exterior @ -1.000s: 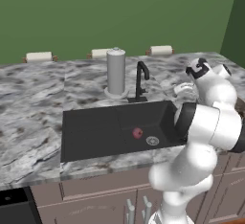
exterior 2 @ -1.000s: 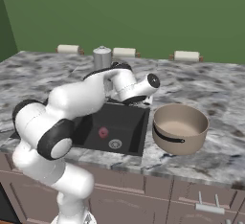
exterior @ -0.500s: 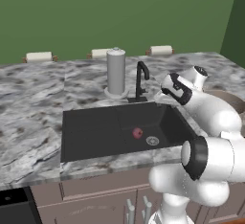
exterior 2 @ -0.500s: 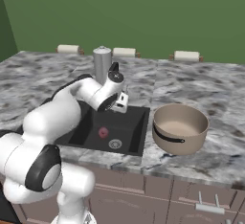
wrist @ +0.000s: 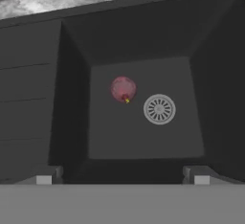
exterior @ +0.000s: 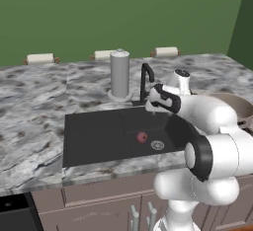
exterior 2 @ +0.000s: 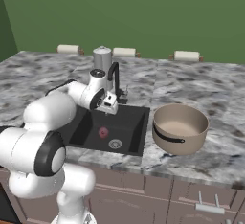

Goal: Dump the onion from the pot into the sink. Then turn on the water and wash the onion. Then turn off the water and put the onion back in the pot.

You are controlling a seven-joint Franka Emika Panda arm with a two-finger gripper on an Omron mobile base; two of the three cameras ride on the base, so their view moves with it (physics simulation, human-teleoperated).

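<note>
Onion (wrist: 123,89) on sink (exterior: 94,136) floor beside drain | end effector (exterior 2: 110,104) spread, empty, above basin by faucet (exterior: 146,79)

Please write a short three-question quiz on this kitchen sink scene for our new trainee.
1. True or false: the small reddish-pink onion lies on the floor of the matte black sink.
2. Multiple choice: the wide tan pot is A) in the sink, B) on the grey marbled counter beside the sink, C) held by the fingers.
3. Fill in: beside the onion sits the round metal ____.

Key: 1 true; 2 B; 3 drain.
</note>
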